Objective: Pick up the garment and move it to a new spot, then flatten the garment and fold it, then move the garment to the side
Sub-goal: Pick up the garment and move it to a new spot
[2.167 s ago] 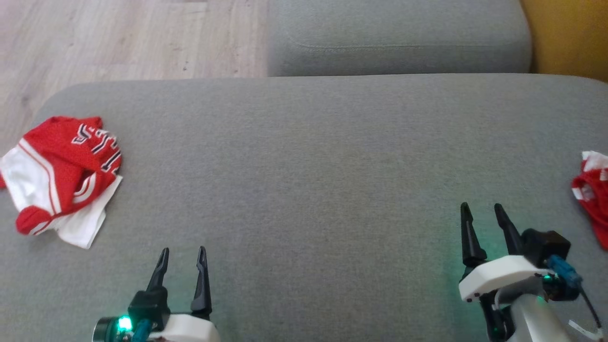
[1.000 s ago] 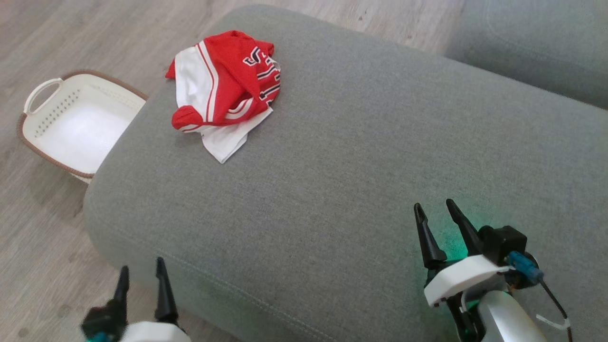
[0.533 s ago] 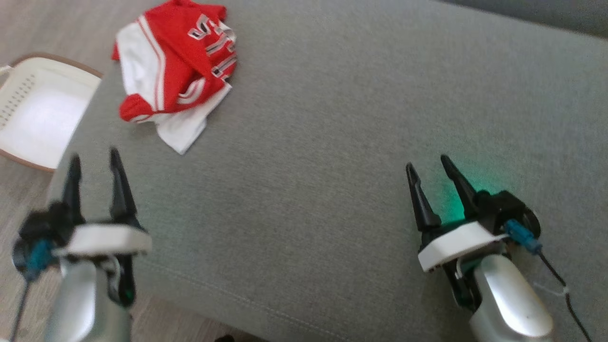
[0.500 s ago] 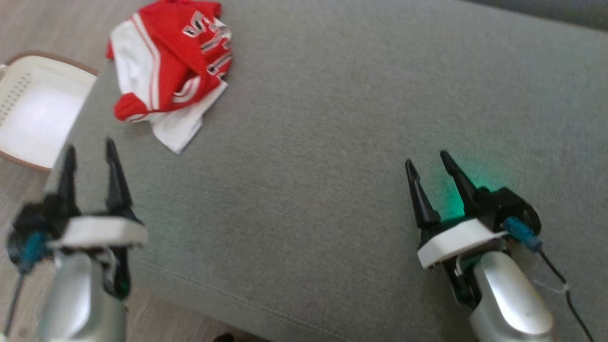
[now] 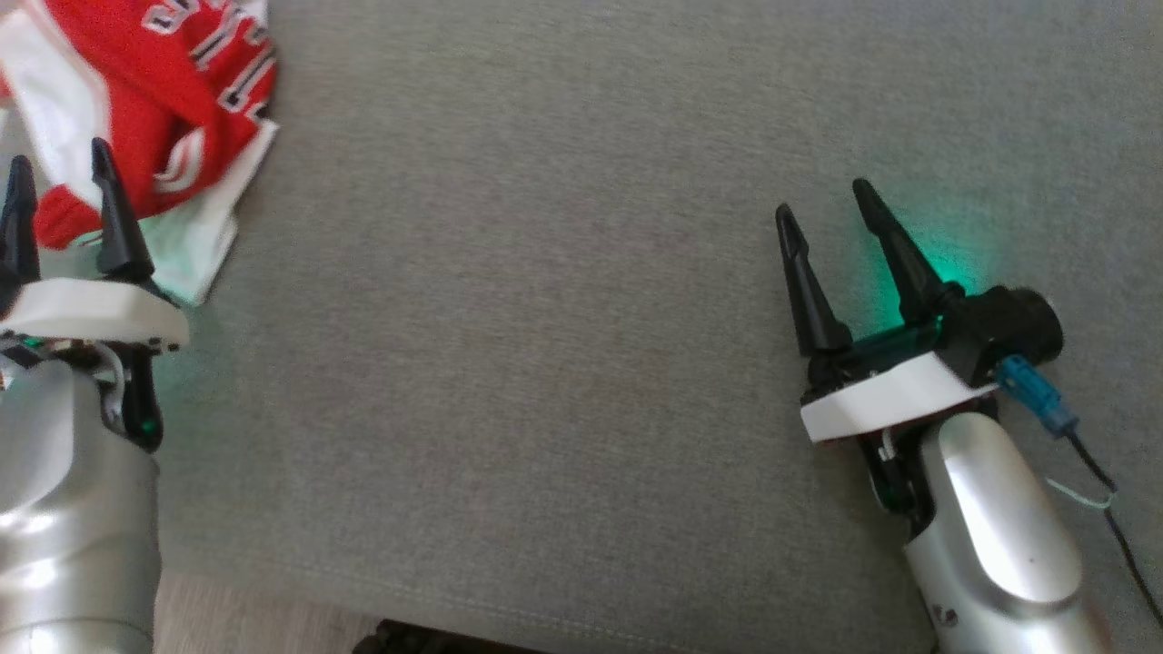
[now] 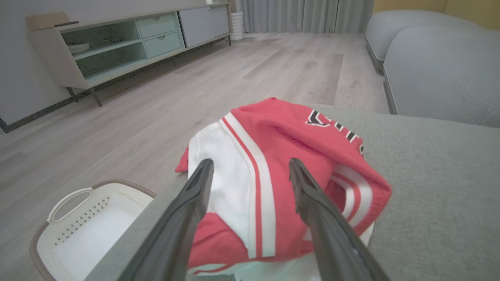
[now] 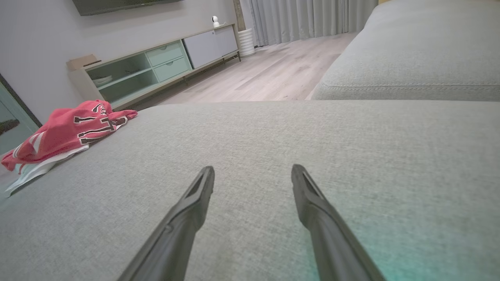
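The garment (image 5: 173,86) is a crumpled heap of bright red fabric with white panels, stripe trim and black-and-white lettering, lying at the far left end of the grey sofa cushion (image 5: 545,318). My left gripper (image 5: 59,173) hovers at its near edge, open, its fingertips over the red and white folds. In the left wrist view the garment (image 6: 281,168) sits just beyond and between the two spread fingers of that gripper (image 6: 250,166). My right gripper (image 5: 822,200) stands open above bare cushion far to the right. From the right wrist the garment (image 7: 66,130) shows at the far left, well away from the gripper (image 7: 252,169).
A white perforated basket (image 6: 90,226) with a brown rim stands on the wood floor beside the cushion's left end. A second grey cushion (image 7: 410,54) lies beyond. A low cabinet (image 6: 129,43) lines the far wall.
The camera has tilted down and turned, so the scene shifted. My left gripper has advanced from short of the garment to over its near edge. The right gripper stays open over bare cushion.
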